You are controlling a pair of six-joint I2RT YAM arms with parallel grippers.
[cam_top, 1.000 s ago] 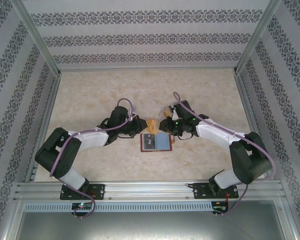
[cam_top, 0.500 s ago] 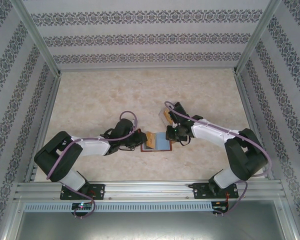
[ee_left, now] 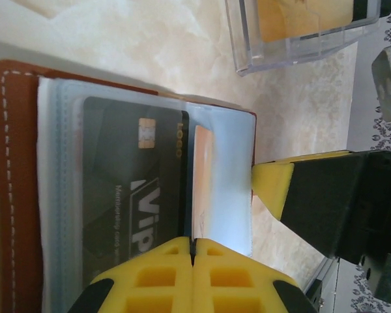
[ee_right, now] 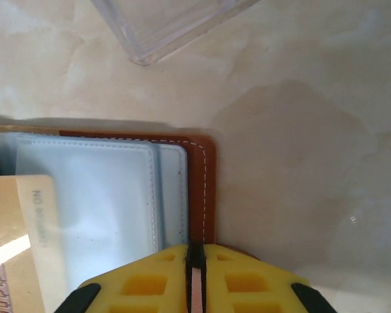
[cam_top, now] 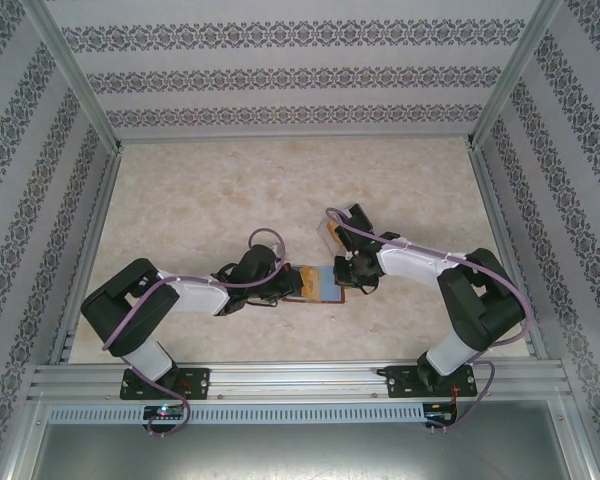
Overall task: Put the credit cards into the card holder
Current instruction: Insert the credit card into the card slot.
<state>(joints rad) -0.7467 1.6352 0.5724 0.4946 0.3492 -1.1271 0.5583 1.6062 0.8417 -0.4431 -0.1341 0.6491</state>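
Left gripper (ee_left: 193,251): closed on the tan card (ee_left: 202,176). The card stands on edge and runs straight out from the fingertips.

Right gripper (ee_right: 195,257): closed on a thin brown strip, judged to be the right edge of the holder (ee_left: 13,195), which it steadies.

Holder: open and flat between the two grippers, long axis left to right across the table (cam_top: 200,190). A black card (ee_left: 127,195) sits in a clear sleeve. The tan card stands just beside it, over the pale sleeve on the side toward the right gripper.

Governing relation: the card's edge against that sleeve's mouth. Whether the edge has entered cannot be told. The left arm carries the card, so insertion probably falls to it: lay the card flatter, then slide it along the holder's long axis.

Surface: pale, marbled, smooth.

Beyond the holder: a clear case (ee_left: 293,39) with tan cards inside, near but apart. The patterned walls (cam_top: 300,75) are well apart.
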